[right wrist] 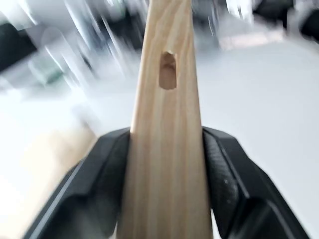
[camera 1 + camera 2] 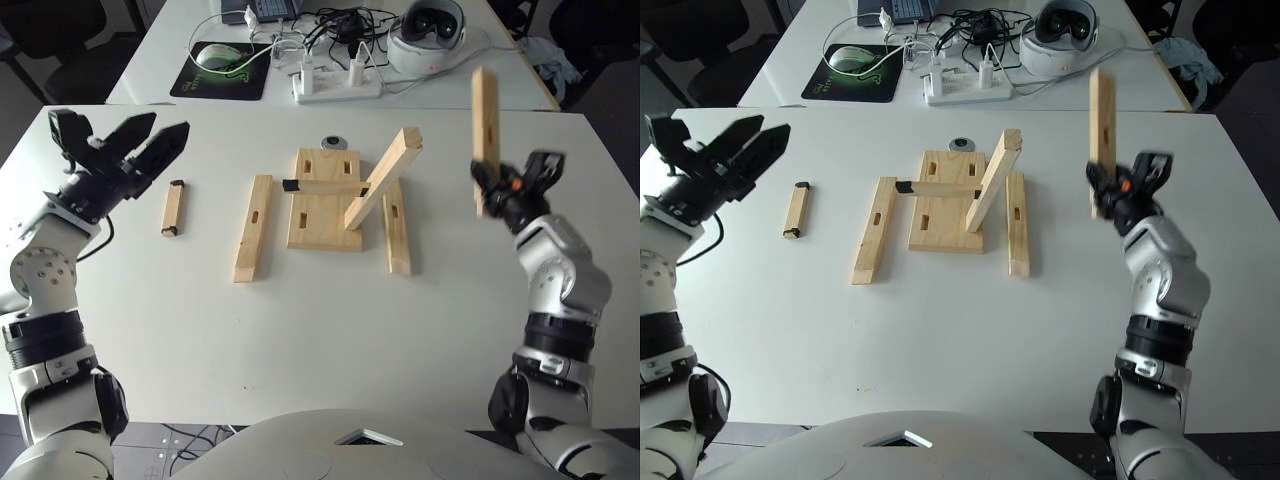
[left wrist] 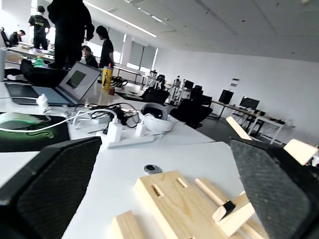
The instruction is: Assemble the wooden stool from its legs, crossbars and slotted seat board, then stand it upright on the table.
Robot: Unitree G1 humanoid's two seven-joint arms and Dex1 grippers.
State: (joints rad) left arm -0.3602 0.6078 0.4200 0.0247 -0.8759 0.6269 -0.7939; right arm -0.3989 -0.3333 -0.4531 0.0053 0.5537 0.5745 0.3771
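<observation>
1. A smooth white table (image 2: 300, 330) carries the flat, pale-wood slotted seat board (image 2: 322, 215) at its centre.
2. A square-sectioned leg (image 2: 485, 120) with an oval mortise stands upright, clamped in the raised right gripper (image 2: 497, 188).
3. A short, black-tipped crossbar (image 2: 173, 208) lies on the table near the left gripper (image 2: 167, 128), whose fingers are spread wide.

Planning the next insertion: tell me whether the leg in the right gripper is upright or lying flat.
Upright. The wooden leg stands nearly vertical, with the right gripper clamped on its lower end.
</observation>
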